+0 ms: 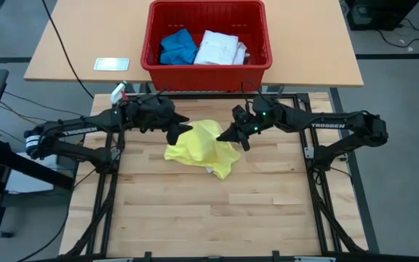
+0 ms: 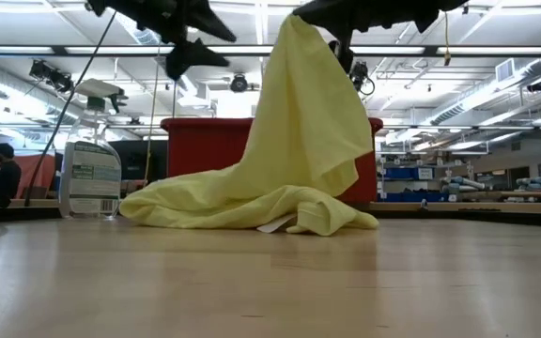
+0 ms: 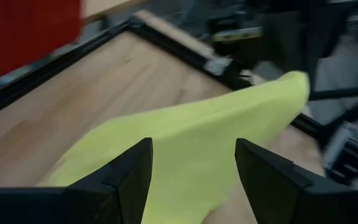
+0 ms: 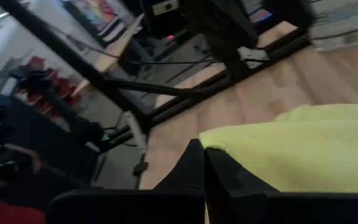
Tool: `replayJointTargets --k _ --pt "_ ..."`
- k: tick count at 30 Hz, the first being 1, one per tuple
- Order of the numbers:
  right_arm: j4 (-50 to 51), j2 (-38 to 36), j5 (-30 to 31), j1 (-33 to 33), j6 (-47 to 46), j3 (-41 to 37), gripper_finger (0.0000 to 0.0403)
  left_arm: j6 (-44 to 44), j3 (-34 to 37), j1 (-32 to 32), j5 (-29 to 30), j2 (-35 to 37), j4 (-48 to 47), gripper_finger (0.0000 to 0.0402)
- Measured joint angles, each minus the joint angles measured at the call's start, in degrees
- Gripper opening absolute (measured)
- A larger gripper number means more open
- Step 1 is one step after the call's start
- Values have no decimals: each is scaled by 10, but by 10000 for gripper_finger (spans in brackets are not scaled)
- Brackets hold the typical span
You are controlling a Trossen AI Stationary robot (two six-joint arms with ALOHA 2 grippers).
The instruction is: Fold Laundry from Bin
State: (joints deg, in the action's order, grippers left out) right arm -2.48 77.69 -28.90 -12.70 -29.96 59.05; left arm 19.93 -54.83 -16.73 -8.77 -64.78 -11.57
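**A:** What is hard to make out here?

**B:** In the low view both tools are cut off by the upper edge, so only dark parts of them show there. The rectangular red plastic bin (image 1: 206,40) is half hidden in that view behind the bright yellow cloth T-shirt (image 1: 202,148). Inside the bin a blue cloth piece (image 1: 177,46) and a white shirt (image 1: 220,48) lie side by side; what lies under them is covered. The background in both wrist views is blurred.

**A:** And the left tool (image 1: 180,131)?

**B:** Its two dark fingers (image 3: 132,174) stand wide apart with nothing between them. The yellow shirt lies just beyond and below them, not gripped.

**A:** The right tool (image 1: 228,135)?

**B:** Its fingers are closed on an edge of the yellow shirt and hold it up; from that pinch the cloth hangs as a tall peak down to the pale wooden surface (image 1: 209,211), where the rest lies crumpled between the two tools. The bin sits beyond both tools, on a separate tan surface (image 1: 78,44).
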Motion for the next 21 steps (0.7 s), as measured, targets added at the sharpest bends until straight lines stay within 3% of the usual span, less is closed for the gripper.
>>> replayJointTargets --k 6,13,17,21 --pt "-25 0 15 6 0 0 0 -26 0 5 -69 -49 105 231" --pt "-58 0 101 6 -27 0 0 -4 0 10 -70 -81 136 231" --pt "-77 0 112 5 -29 0 0 4 0 10 -59 -96 151 228" --pt "-87 0 121 5 -31 0 0 14 0 15 -59 -109 183 199"
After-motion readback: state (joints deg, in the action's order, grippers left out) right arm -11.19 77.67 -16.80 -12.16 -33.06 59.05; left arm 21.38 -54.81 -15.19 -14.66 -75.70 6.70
